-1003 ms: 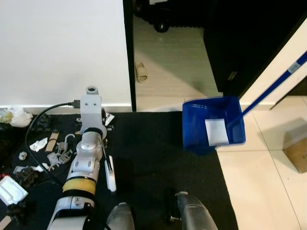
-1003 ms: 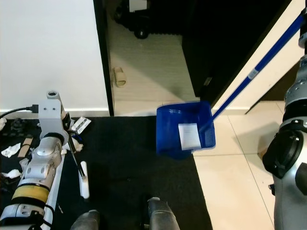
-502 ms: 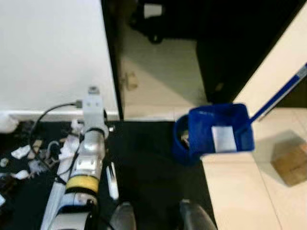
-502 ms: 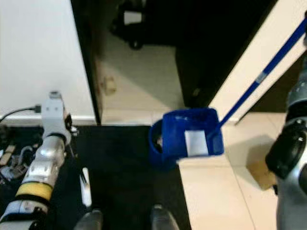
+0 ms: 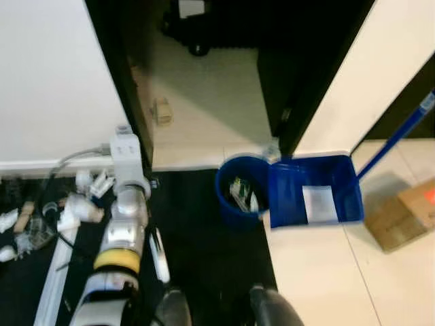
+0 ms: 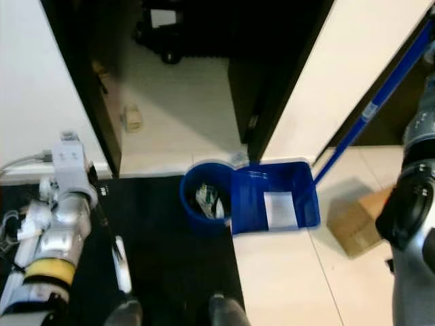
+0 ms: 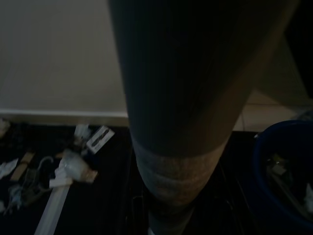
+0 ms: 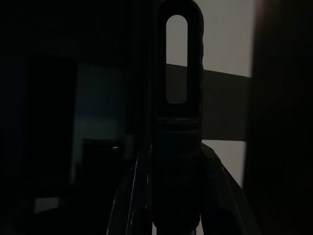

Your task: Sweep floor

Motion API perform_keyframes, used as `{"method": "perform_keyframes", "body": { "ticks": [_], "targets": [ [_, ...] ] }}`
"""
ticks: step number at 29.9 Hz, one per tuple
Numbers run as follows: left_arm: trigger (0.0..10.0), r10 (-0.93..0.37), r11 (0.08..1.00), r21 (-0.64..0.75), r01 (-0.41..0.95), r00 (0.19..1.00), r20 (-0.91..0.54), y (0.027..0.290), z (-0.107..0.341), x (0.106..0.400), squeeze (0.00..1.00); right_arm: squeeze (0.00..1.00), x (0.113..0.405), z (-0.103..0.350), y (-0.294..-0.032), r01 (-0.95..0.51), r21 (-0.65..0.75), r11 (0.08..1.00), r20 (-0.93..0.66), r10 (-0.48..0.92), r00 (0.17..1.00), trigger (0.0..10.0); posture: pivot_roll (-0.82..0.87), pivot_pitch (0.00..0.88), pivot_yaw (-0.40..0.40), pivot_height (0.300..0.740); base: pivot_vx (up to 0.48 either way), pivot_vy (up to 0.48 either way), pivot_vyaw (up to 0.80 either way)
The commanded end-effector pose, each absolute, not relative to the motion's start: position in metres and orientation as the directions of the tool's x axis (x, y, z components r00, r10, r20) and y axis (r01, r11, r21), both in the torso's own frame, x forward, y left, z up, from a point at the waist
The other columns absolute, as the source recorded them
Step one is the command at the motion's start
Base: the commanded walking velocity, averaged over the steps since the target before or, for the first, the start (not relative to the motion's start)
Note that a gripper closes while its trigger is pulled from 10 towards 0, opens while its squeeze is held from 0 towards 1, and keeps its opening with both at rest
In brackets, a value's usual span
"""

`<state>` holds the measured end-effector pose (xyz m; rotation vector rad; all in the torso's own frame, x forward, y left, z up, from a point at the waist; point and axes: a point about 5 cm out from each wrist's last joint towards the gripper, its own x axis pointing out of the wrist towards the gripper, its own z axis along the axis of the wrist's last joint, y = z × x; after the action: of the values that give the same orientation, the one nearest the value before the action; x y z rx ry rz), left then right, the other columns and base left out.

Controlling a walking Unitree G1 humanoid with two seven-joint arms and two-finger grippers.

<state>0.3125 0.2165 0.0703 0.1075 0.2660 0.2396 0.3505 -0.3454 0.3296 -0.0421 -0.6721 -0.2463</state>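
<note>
Room: I face a doorway with a dark door frame (image 5: 119, 88); pale floor runs beyond it, white wall on either side.
Floor: a black mat (image 5: 197, 238) lies under my feet, and cream tiles (image 5: 326, 272) begin at its right edge.
My left arm (image 5: 122, 231): it reaches forward and low over the mat, toward the clutter by the wall. In my left wrist view a thick dark shaft (image 7: 186, 122) fills the middle, the broom handle I judge. I cannot tell whether those fingers are open or closed on it.
My right arm (image 6: 414, 204): raised at my right side, by the dustpan's long blue handle (image 6: 380, 88). My right wrist view looks along a dark slotted handle end (image 8: 177, 93), which suggests I carry the pan by it, though the fingers are too dark to read.
Dustpan (image 5: 312, 190): blue, mouth just beside the bin, straddling the mat edge and the tiles. I judge it is moving away from over the bin.
Bin (image 5: 241, 193): round, blue, on the mat near the doorway, scraps already inside.
Cardboard box (image 5: 401, 214): on the tiles, right of the pan.
Litter (image 5: 75, 204): white scraps and cable on the mat's left by the wall, not yet swept.
Paper (image 5: 318, 204): one white sheet lies in the pan.
</note>
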Motion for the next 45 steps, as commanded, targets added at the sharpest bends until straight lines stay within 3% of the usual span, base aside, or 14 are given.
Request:
{"method": "perform_keyframes", "body": {
  "ticks": [1, 25, 45],
  "targets": [
    [10.0, 0.240, 0.967, 0.139, -0.215, 0.949, -0.202, 0.217, 0.080, 0.316, 0.00, 0.00, 0.348, 0.339, -0.347, 0.249, 0.056, 0.967, 0.652, -0.224, 0.724, 10.0, 0.03, 0.023, -0.089, 0.740, 0.000, 0.000, 0.00],
    [10.0, 0.240, 0.970, 0.078, -0.231, 0.959, -0.148, 0.217, 0.088, 0.315, 0.00, 0.00, 0.354, 0.340, -0.336, 0.214, 0.052, 0.976, 0.653, -0.195, 0.732, 10.0, 0.03, 0.026, -0.097, 0.740, 0.419, 0.000, 0.00],
    [10.0, 0.195, 0.980, 0.067, -0.188, 0.975, -0.111, 0.210, 0.090, 0.312, 0.00, 0.00, 0.352, 0.339, -0.340, 0.215, 0.050, 0.975, 0.653, -0.195, 0.732, 10.0, 0.03, 0.027, -0.092, 0.740, 0.000, 0.000, 0.00]
  ]
}}
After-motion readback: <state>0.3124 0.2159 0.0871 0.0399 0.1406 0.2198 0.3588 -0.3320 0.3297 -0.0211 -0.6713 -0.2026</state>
